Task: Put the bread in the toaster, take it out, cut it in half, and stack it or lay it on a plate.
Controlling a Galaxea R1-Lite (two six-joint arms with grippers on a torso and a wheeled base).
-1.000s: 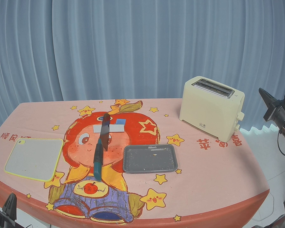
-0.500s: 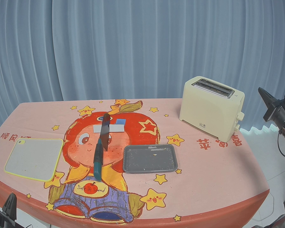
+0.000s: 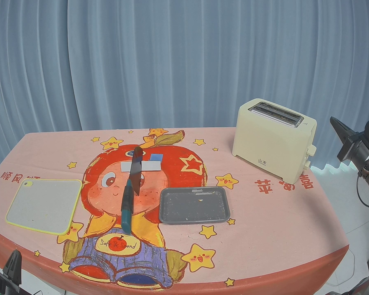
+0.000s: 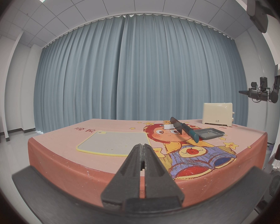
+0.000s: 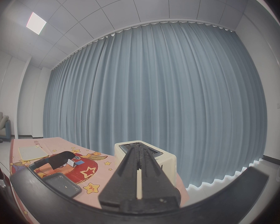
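Tablecloth (image 3: 274, 226) bears the toaster (image 3: 274, 140), slot insides partly visible; left hand (image 4: 142, 147) and right hand (image 5: 139, 147) each pinched together.

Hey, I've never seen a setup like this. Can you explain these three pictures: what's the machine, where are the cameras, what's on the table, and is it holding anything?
It is a robot with two arms, standing on a wheeled base. One picture looks down from a camera on its head. The other two come from cameras on its wrists, so each shows that arm's own black pincer up close: the left pincer and the right pincer. Both are shut and hold nothing. On the table, which is covered by a cartoon cloth, lie a cutting board, a knife with a teal handle, a grey tray and a cream toaster. A blue curtain hangs behind.
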